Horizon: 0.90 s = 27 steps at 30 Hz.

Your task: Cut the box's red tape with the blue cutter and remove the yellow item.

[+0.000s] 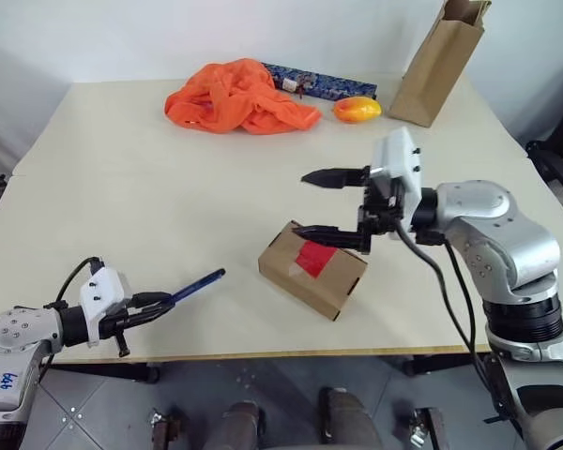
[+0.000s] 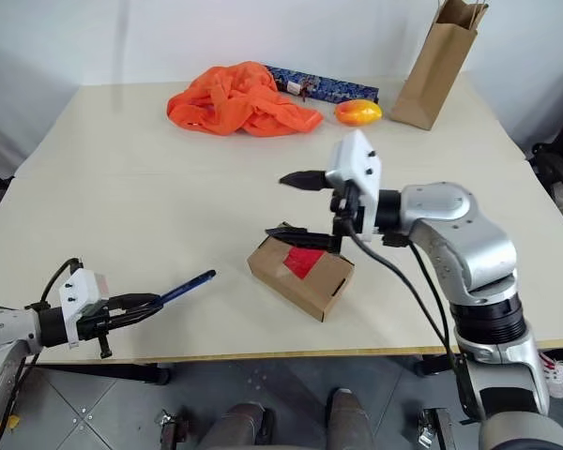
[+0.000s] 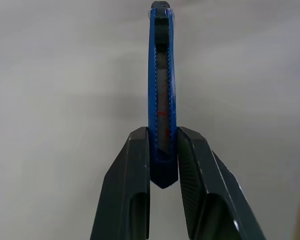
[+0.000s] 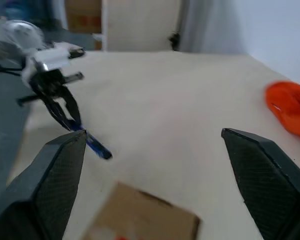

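Our left gripper [image 1: 155, 302] clamps the blue cutter [image 1: 196, 285] at the near left, well apart from the box [image 1: 312, 270] with its red tape [image 1: 314, 260]. Our right gripper [image 1: 333, 206], fingers spread, hovers above the box. Unbraced, the light box could slide under the blade.

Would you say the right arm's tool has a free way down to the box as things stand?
Probably yes. The right tool hangs open just above the box, near its red tape, with nothing between them. The left tool, shut on the blue cutter, is well aside.
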{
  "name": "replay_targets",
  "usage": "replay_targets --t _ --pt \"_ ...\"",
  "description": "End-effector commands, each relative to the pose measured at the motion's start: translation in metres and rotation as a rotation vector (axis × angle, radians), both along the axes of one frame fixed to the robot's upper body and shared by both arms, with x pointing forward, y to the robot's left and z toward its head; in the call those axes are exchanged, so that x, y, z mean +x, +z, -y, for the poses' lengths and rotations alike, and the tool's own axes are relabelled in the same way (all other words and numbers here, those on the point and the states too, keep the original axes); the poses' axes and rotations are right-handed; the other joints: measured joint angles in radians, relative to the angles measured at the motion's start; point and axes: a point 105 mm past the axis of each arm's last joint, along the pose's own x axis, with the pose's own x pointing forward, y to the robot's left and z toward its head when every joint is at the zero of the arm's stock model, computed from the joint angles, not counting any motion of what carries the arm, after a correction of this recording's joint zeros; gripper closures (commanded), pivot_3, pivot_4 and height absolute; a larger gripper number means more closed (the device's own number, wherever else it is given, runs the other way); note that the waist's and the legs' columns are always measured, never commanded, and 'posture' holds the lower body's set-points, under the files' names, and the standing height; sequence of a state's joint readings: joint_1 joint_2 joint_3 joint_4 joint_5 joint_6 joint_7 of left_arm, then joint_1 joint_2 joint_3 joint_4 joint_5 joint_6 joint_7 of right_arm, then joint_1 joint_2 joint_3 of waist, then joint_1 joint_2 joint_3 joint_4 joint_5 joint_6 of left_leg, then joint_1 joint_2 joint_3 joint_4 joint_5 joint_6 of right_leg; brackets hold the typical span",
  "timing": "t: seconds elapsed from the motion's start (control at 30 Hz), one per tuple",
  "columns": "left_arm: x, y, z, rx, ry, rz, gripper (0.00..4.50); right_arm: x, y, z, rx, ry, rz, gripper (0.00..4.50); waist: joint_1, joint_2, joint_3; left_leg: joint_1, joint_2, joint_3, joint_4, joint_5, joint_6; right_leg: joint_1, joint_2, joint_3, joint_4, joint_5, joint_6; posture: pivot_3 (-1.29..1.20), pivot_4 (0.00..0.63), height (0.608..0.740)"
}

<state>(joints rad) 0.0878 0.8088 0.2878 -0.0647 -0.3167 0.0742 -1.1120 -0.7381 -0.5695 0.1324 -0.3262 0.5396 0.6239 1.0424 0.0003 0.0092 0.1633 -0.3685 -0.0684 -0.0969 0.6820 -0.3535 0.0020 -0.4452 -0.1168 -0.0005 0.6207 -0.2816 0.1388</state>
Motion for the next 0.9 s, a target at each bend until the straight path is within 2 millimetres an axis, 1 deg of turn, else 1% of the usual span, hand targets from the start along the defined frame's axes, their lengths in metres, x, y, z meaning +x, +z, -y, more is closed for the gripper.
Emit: replay_targets --t 0.03,0.1,0.13,0.2,0.23,0.3,0.37,0.4,0.47,0.53,0.6,0.7,0.83,0.9 --pt "-0.002 0.011 0.009 0.065 -0.130 0.058 4.06 -0.030 0.002 -0.030 -0.048 0.190 0.123 1.63 -0.003 0.000 0.000 0.000 0.000 0.000 0.000 0.000 0.000 0.000 0.000 0.000 0.000 0.000 0.000 0.00 0.150 0.740" --pt "-0.003 0.012 0.011 0.084 -0.168 0.064 4.06 -0.032 -0.004 -0.039 -0.095 0.223 0.166 2.39 -0.004 0.000 0.000 0.000 0.000 0.000 0.000 0.000 0.000 0.000 0.000 0.000 0.001 0.000 0.000 0.00 0.150 0.740" --pt "-0.004 0.011 0.011 0.100 -0.184 0.067 4.06 -0.035 -0.012 -0.046 -0.153 0.255 0.182 2.69 -0.004 0.000 0.000 0.000 0.000 0.000 0.000 0.000 0.000 0.000 0.001 -0.001 0.001 0.000 0.000 0.00 0.150 0.740" --pt "-0.005 0.010 0.012 0.116 -0.200 0.071 4.06 -0.039 -0.022 -0.051 -0.220 0.291 0.198 3.55 -0.005 0.000 0.000 0.000 -0.001 0.000 0.000 0.000 0.000 -0.001 0.001 -0.004 0.001 0.000 0.000 0.00 0.150 0.740" --pt "-0.007 0.008 0.012 0.128 -0.210 0.069 4.06 -0.042 -0.030 -0.058 -0.261 0.304 0.249 3.80 -0.007 0.000 0.000 0.000 0.000 0.000 0.000 0.000 0.000 -0.001 0.001 -0.005 0.001 0.000 0.000 0.00 0.150 0.740" --pt "-0.013 0.006 0.014 0.121 -0.216 0.063 4.06 -0.049 -0.044 -0.073 -0.296 0.348 0.364 4.48 -0.013 0.000 0.000 0.000 0.000 0.000 0.000 0.000 0.000 -0.001 0.002 -0.007 0.002 0.000 0.000 0.00 0.150 0.740" --pt "-0.015 0.004 0.016 0.131 -0.234 0.057 4.06 -0.053 -0.049 -0.083 -0.285 0.388 0.417 4.48 -0.023 0.000 0.000 0.000 0.000 0.000 -0.001 -0.001 0.000 -0.002 0.002 -0.009 0.004 0.000 0.000 0.00 0.150 0.740" --pt "-0.015 0.003 0.017 0.143 -0.242 0.056 4.06 -0.049 -0.052 -0.088 -0.294 0.385 0.404 4.48 -0.026 0.000 0.000 0.000 0.000 0.000 -0.001 -0.001 0.000 -0.002 0.002 -0.009 0.005 0.000 0.000 0.00 0.150 0.740" --pt "-0.015 0.001 0.020 0.151 -0.247 0.051 4.06 -0.040 -0.065 -0.097 -0.341 0.387 0.435 4.48 -0.028 -0.001 0.000 0.000 0.000 -0.001 -0.001 -0.001 0.000 -0.001 0.002 -0.010 0.005 0.000 0.000 0.00 0.150 0.740" --pt "-0.018 -0.002 0.021 0.158 -0.252 0.028 4.06 -0.040 -0.082 -0.100 -0.415 0.439 0.482 4.48 -0.029 -0.001 0.000 0.001 -0.001 0.000 0.000 0.000 0.000 -0.001 0.002 -0.009 0.005 0.000 0.000 0.00 0.150 0.740" --pt "-0.022 -0.005 0.022 0.161 -0.252 0.004 4.06 -0.043 -0.094 -0.103 -0.440 0.474 0.486 4.48 -0.029 -0.001 0.000 0.001 -0.001 -0.001 0.000 0.000 0.000 -0.001 0.002 -0.010 0.006 0.000 0.000 0.00 0.150 0.740" --pt "-0.023 -0.006 0.022 0.161 -0.242 -0.013 4.06 -0.040 -0.112 -0.106 -0.503 0.506 0.533 4.48 -0.029 -0.001 0.000 0.000 -0.001 -0.002 -0.001 -0.001 0.000 -0.002 0.003 -0.011 0.006 0.000 0.000 0.00 0.150 0.740" --pt "-0.025 -0.007 0.022 0.158 -0.234 -0.023 4.06 -0.023 -0.124 -0.104 -0.579 0.501 0.611 4.48 -0.030 -0.001 0.000 0.000 -0.001 -0.002 -0.001 -0.001 0.000 -0.002 0.003 -0.011 0.006 0.000 0.000 0.00 0.150 0.740" --pt "-0.024 -0.006 0.023 0.152 -0.229 -0.027 4.06 -0.019 -0.128 -0.103 -0.589 0.513 0.616 4.48 -0.031 -0.001 0.000 0.000 -0.001 -0.002 -0.001 -0.001 0.000 -0.002 0.003 -0.011 0.006 0.000 0.000 0.00 0.150 0.740"
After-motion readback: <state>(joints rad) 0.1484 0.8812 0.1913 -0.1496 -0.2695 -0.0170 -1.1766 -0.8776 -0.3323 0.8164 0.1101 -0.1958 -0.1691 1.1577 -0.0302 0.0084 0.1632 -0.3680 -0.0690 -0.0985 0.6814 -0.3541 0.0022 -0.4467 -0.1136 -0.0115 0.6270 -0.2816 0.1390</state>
